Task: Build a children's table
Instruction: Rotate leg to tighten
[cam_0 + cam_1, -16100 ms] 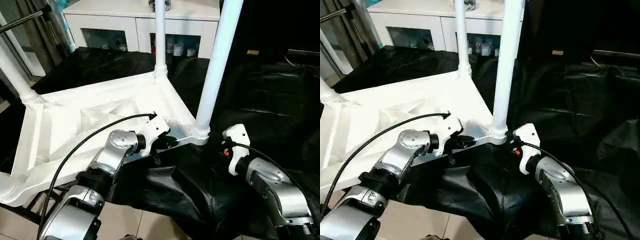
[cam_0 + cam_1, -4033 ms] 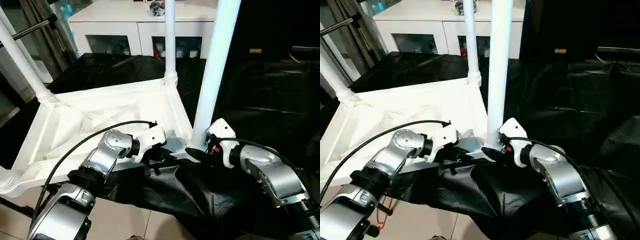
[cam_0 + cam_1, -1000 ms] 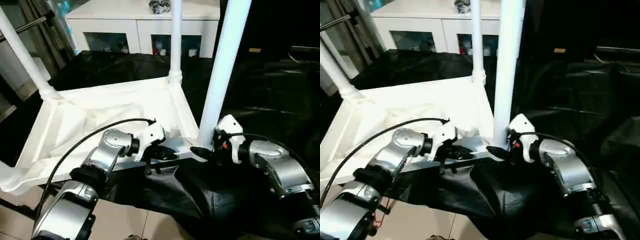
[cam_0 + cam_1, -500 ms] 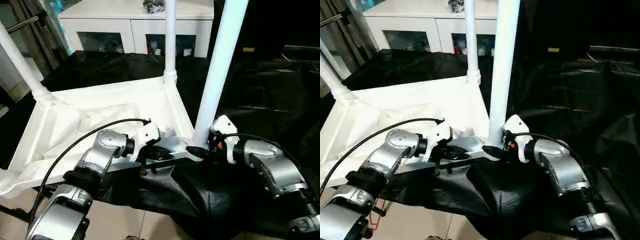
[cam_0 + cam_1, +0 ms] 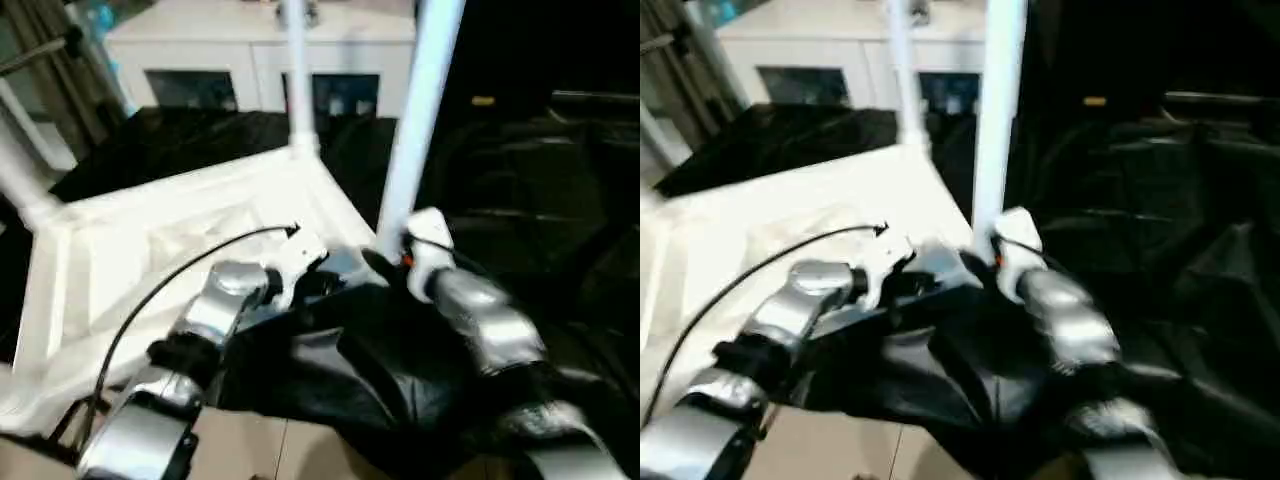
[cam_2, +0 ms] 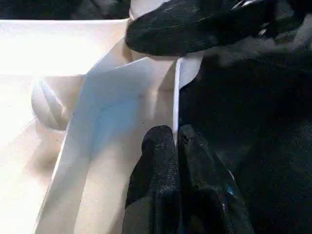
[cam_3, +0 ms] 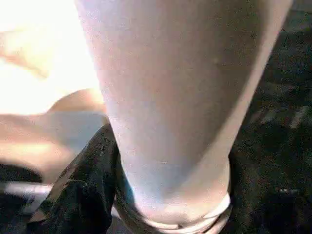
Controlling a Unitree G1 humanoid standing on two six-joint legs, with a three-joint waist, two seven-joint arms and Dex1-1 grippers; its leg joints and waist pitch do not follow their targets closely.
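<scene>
The children's table lies upside down, its white ribbed tabletop (image 5: 150, 250) resting on the black cloth. Its legs stand up from the corner sockets: a thick one at the near right corner (image 5: 415, 110), a thinner one at the far corner (image 5: 296, 80), another at the left (image 5: 20, 175). My left gripper (image 5: 325, 283) is shut on the tabletop's thin near rim (image 6: 175, 97), close to that near right corner. My right gripper (image 5: 385, 262) wraps the base of the near right leg (image 7: 165, 97), one black finger (image 7: 87, 190) pressed against its collar.
Behind the work stands a white cabinet (image 5: 250, 50) with glass doors. The black-draped work table (image 5: 520, 200) stretches to the right, and loose folds of its cloth (image 5: 380, 380) hang over the front edge above the tiled floor (image 5: 260, 450).
The head camera has swung, so the whole scene shifts in the picture. My right gripper's fingers have drawn in around the leg's base. The left gripper keeps its pinch on the rim.
</scene>
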